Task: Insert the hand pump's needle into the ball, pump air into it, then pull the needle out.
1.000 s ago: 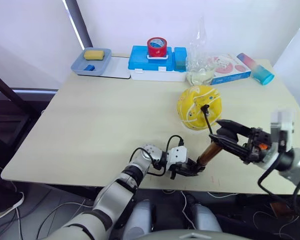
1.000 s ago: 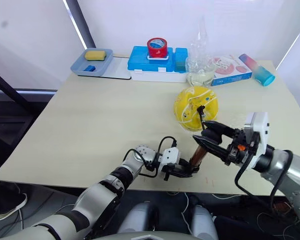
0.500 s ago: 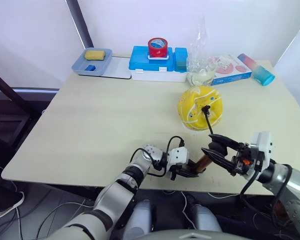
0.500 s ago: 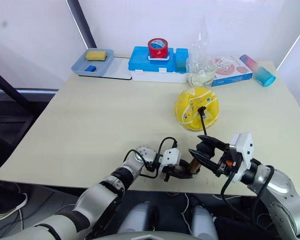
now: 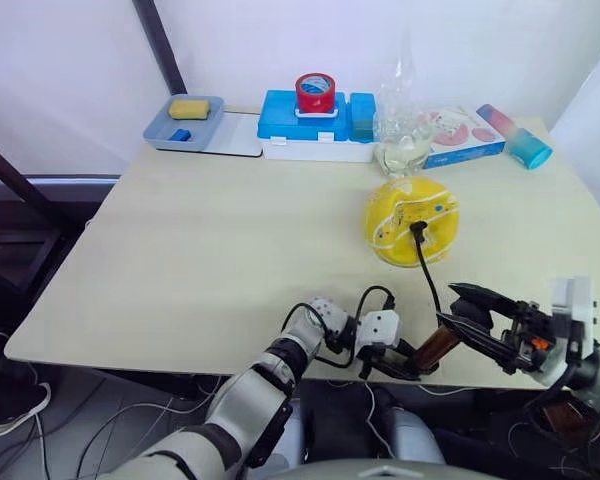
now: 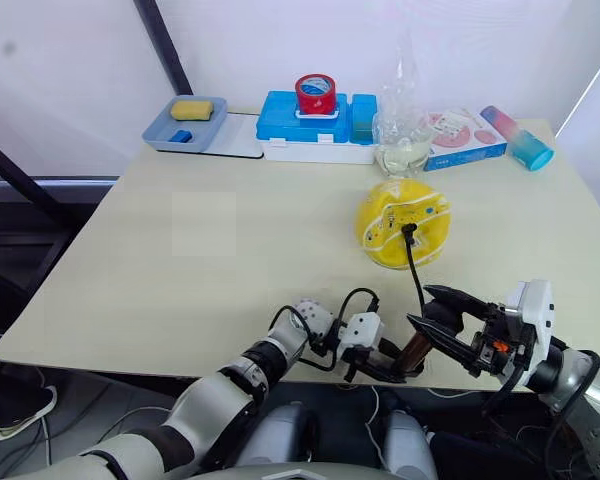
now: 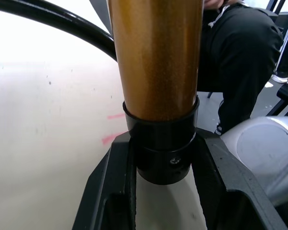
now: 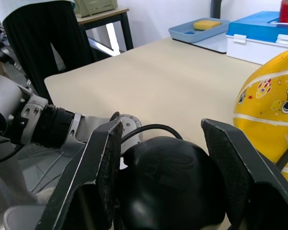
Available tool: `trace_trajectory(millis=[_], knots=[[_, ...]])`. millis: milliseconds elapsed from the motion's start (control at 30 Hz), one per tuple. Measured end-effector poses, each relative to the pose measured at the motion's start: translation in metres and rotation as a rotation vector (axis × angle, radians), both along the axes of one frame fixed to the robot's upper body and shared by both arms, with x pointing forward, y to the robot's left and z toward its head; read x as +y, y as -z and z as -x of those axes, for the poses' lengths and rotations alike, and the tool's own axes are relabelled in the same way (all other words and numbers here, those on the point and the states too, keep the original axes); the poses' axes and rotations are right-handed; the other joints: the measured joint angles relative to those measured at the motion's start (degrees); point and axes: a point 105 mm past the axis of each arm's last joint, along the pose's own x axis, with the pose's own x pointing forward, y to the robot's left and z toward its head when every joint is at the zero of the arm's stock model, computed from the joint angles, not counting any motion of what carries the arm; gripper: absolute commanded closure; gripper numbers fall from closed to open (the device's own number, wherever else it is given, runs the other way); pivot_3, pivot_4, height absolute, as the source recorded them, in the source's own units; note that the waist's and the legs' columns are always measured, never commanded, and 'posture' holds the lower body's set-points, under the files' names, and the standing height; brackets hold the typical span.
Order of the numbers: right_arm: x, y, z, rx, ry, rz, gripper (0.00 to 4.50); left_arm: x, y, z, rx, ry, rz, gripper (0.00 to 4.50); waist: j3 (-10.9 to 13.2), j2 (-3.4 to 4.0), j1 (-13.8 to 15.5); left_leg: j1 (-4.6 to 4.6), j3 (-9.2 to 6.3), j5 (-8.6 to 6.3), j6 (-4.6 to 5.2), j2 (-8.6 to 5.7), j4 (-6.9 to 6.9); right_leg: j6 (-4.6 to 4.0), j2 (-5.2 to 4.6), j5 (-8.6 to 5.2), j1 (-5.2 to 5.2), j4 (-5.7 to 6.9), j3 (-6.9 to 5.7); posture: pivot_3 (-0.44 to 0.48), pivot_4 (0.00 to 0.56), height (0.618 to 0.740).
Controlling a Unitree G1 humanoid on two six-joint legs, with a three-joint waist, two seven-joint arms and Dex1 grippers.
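Observation:
The yellow ball (image 5: 412,218) rests on the table's right half. The needle's black fitting (image 5: 417,228) sits against the ball's top; its pin is hidden. A thin black hose (image 5: 428,282) runs from it down to the hand pump (image 5: 436,346), a copper cylinder held nearly upright at the table's near edge. My left gripper (image 5: 410,365) is shut on the pump's black base (image 7: 161,155), one finger on each side. Around the pump's black handle (image 8: 168,187), my right gripper (image 5: 450,308) is shut, with its fingers (image 8: 103,177) flanking it.
At the back stand a grey tray (image 5: 163,131) with a yellow sponge, a blue box (image 5: 315,120) topped by a red tape roll (image 5: 315,92), a clear bag (image 5: 400,130), a pink-and-white box (image 5: 462,132) and a blue tumbler (image 5: 515,136). A person in black (image 7: 242,52) stands beyond the table.
My right gripper pushed the handle toward the left gripper. Both grippers and the pump have shifted right along the near edge. The ball has turned slightly.

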Motion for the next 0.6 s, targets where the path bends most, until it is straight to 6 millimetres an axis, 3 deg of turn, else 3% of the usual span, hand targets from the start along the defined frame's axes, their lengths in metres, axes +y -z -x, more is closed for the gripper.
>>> trace_trajectory(millis=[367, 600], knots=[[-0.013, -0.023, -0.005, -0.061, 0.026, 0.019, 2.35, -0.005, 0.003, -0.004, -0.008, -0.031, -0.027, 3.39, 0.06, -0.02, 0.03, -0.01, -0.01, 0.0, 0.0, 0.0, 0.0, 0.0, 0.0, 0.0, 0.0, -0.01, 0.0, 0.0, 0.15, 0.737], [-0.027, -0.07, -0.009, -0.181, 0.05, 0.034, 2.35, -0.009, 0.004, -0.006, -0.021, -0.058, -0.036, 3.39, 0.08, -0.03, 0.18, 0.0, -0.01, 0.0, 0.0, -0.02, 0.01, 0.0, -0.02, 0.0, 0.02, -0.01, -0.01, 0.0, 0.15, 0.737]])
